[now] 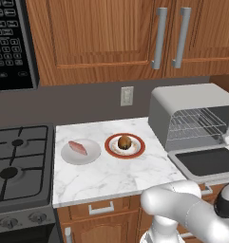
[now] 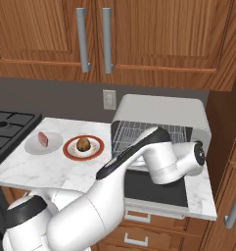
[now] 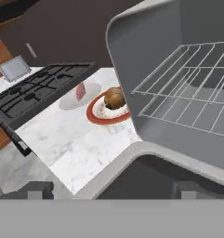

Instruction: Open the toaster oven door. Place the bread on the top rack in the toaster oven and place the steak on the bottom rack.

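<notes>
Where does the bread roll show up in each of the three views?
Left base view: bread centre, on the red-rimmed plate.
Right base view: bread left of centre, same plate.
Hand view: bread centre, upper half.
Shared landmark: the steak on the grey plate beside it.

A home kitchen, rendered.
Wooden wall cabinets (image 1: 111, 33) with grey bar handles hang over a white marble bench (image 1: 106, 175); a gas stove (image 1: 18, 163) stands at its left, a black keypad microwave (image 1: 11, 42) above that, a grey toaster oven (image 1: 194, 114) with wire racks at the right, a wall socket (image 1: 127, 96) behind, and drawers (image 1: 99, 209) below.
</notes>
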Available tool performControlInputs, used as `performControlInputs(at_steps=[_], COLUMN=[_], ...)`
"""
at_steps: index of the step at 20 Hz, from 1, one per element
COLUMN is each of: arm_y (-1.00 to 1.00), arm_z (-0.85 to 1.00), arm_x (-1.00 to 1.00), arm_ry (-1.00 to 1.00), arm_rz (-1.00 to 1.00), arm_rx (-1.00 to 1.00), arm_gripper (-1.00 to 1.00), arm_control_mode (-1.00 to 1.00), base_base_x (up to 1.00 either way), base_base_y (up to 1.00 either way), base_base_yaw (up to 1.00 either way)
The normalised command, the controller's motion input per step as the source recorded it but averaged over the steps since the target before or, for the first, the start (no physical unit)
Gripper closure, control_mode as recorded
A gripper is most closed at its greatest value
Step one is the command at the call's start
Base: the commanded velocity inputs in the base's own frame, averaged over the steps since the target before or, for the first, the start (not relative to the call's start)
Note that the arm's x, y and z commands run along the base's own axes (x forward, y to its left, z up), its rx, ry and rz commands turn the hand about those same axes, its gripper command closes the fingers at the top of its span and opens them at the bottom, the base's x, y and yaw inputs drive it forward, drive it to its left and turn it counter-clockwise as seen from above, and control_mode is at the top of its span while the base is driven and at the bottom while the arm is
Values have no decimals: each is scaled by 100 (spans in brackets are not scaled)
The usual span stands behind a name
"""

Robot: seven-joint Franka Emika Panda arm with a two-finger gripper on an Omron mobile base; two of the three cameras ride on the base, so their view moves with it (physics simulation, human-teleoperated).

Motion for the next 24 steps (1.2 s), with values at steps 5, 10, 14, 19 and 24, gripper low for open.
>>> performControlInputs(at_steps=[5, 10, 14, 19, 24], arm_y=[13, 41, 10, 4, -16], arm_z=[-8, -8, -19, -29, -3], arm_x=[12, 16, 8, 49, 45], arm_ry=[-37, -25, -17, -11, -7], arm_rz=[11, -3, -10, -13, -12], arm_rx=[-5, -7, -4, -1, 0], arm_gripper=[-100, -100, -100, -100, -100], arm_control_mode=[-100, -100, -100, -100, -100], base_base_x=[0, 0, 0, 0, 0], base_base_y=[0, 0, 0, 0, 0], base_base_yaw=[0, 0, 0, 0, 0])
